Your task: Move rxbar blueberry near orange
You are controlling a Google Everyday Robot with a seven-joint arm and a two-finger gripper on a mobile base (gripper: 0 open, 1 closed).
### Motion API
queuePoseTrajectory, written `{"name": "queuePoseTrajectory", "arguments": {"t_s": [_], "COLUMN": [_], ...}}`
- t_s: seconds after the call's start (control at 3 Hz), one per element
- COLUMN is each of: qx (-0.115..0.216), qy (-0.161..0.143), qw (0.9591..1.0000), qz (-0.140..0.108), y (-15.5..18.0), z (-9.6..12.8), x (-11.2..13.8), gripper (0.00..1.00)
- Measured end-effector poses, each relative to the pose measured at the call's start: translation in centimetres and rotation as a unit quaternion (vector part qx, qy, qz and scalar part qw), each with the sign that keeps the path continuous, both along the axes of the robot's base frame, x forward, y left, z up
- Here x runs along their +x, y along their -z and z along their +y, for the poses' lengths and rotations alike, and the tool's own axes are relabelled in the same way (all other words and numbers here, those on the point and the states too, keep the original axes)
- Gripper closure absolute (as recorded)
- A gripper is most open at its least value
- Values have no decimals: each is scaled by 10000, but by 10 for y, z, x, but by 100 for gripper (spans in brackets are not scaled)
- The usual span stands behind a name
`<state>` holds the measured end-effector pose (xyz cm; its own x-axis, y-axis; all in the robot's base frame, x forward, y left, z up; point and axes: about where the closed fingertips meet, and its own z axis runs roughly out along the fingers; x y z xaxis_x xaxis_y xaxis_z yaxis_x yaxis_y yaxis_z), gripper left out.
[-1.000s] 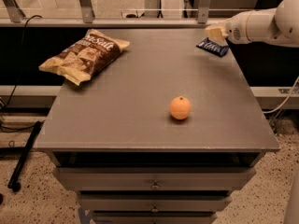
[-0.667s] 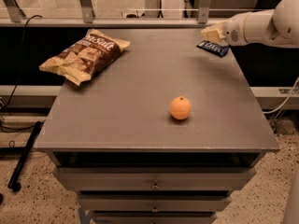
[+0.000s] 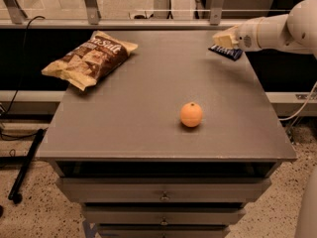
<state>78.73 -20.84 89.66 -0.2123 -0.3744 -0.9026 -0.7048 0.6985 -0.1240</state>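
smooth grey flat-topped counter (image 3: 148, 83) with small-handled drawers (image 3: 163, 190) below, on a speckled floor (image 3: 39, 217). shiny metal posts (image 3: 91, 4) and a long rail (image 3: 148, 22) behind. at the far left, a crinkly brown and cream chip bag (image 3: 91, 58), lying flat, with white letters reading "salt". near the front middle, a small round smooth orange (image 3: 191, 114), all alone. at the far right corner, a thin flat dark blue rxbar blueberry (image 3: 229, 53), letters too small to read, well apart from the orange. just above it, the cream gripper (image 3: 224, 37) on a fat white arm (image 3: 272, 31), half open, not touching the bar.
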Motion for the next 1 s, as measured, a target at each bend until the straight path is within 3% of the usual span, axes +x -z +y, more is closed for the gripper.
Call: {"name": "queuePoseTrajectory", "arguments": {"t_s": [0.67,1.0], "qx": [-108,-163], "qy": [111,149], "qw": [9999,9997], "qz": [76,122], "y": [21,29], "z": [-14,-20], "x": [23,29], "gripper": [4,0]}}
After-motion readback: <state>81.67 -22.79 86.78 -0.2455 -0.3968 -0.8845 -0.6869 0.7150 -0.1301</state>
